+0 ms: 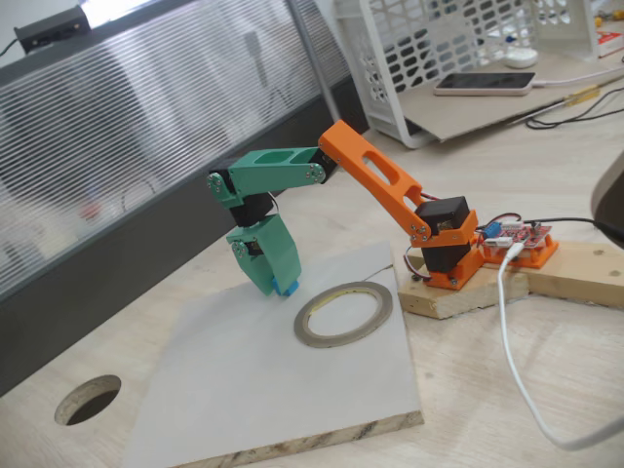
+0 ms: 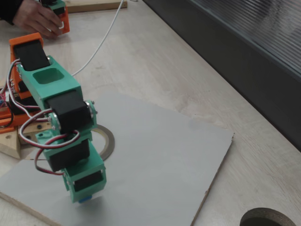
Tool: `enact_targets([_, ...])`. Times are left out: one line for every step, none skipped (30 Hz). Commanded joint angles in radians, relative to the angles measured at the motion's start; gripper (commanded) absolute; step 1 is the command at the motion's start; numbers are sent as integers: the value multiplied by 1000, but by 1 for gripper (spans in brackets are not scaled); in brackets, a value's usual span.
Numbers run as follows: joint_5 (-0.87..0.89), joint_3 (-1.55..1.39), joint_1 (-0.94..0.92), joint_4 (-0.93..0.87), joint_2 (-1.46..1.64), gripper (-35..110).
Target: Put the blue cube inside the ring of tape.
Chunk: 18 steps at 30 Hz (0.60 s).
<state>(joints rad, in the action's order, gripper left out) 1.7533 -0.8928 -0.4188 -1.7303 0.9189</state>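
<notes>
End effector (image 1: 278, 283) pinching blue cube (image 1: 287, 288) just beside ring of tape (image 1: 343, 313), on grey board (image 1: 244, 380).

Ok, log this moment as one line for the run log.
gripper: down at grey board, jaws shut on blue cube | ring of tape: flat beside gripper, empty | placement: not yet done

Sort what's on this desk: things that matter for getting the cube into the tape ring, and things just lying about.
Part of the job:
- blue cube, held at the tip of the gripper
- ring of tape, flat on the grey board

Just lying about:
- white basket
- phone
- white cable
- round hole in the tabletop
</notes>
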Motion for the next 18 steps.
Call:
enact_targets([11, -6, -5, -12, 21, 11])
enact_targets([11, -6, -5, -12, 21, 11])
enact_targets([11, -6, -5, -12, 21, 11])
enact_targets([11, -6, -5, -12, 21, 11])
enact_targets([11, -6, -5, -12, 21, 11])
enact_targets([11, -6, -5, -12, 21, 11])
enact_targets([11, -6, -5, -12, 21, 11])
enact_targets([11, -5, -3, -12, 21, 11])
enact_targets([11, -3, -3, -12, 21, 11])
enact_targets([11, -2, -3, -14, 21, 11])
enact_targets([11, -2, -5, -14, 21, 11])
enact_targets([11, -2, -5, -15, 21, 11])
enact_targets([11, -2, -5, -18, 21, 11])
enact_targets([11, -2, -5, -20, 21, 11])
enact_targets([11, -6, -5, -21, 21, 11])
enact_targets([11, -12, -5, -15, 21, 11])
enact_targets([11, -14, -2, -15, 21, 11])
enact_targets([11, -14, 0, -15, 21, 11])
